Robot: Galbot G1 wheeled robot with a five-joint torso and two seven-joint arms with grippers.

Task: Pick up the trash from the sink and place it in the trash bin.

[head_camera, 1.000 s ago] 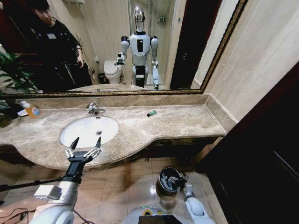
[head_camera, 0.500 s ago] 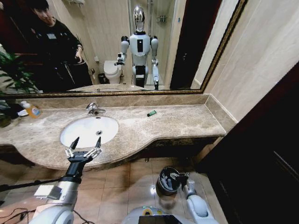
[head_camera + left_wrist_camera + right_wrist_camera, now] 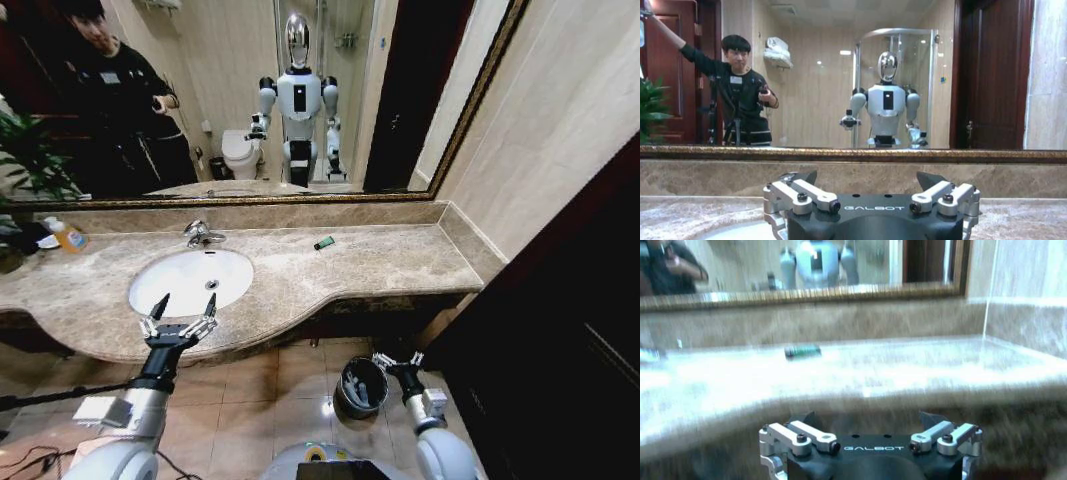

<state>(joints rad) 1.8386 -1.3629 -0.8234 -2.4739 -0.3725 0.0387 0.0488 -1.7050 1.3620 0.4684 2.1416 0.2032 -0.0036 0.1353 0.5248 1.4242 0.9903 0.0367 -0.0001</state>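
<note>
The beige marble desk point(image 3: 330, 270) runs across the middle of the head view under a wide gold-framed mirror point(image 3: 250, 100), and set into its left half is the sink point(image 3: 190, 280), a white oval basin with a chrome faucet point(image 3: 200, 233) at its back edge; the part of the bowl that shows looks bare. Low in the frame, right of centre, the trash bin point(image 3: 362, 386) stands on the tiled floor point(image 3: 290, 390), a small round bucket of dark shiny metal with a black inside and a few pale bits lying in it. At the far left edge of the desk stands a bottle of orange liquid point(image 3: 68, 236). The left hand point(image 3: 182, 308) hovers at the front rim of the desk just below the sink, its dark-tipped fingers spread wide and holding nothing. The right hand point(image 3: 397, 359) is beside the upper right rim of the bin, fingers spread and empty; half a second ago it was over the bin's mouth and a second ago lower still inside the opening, so it has lifted up and out toward the right, while the left hand has not shifted. The smallest thing is the dark green block point(image 3: 324, 243), a short piece of trash lying alone on the desk right of the sink, near the back wall, in the same spot as before; in the right wrist view it shows as a blurred green bar point(image 3: 803, 351) on the marble.
</note>
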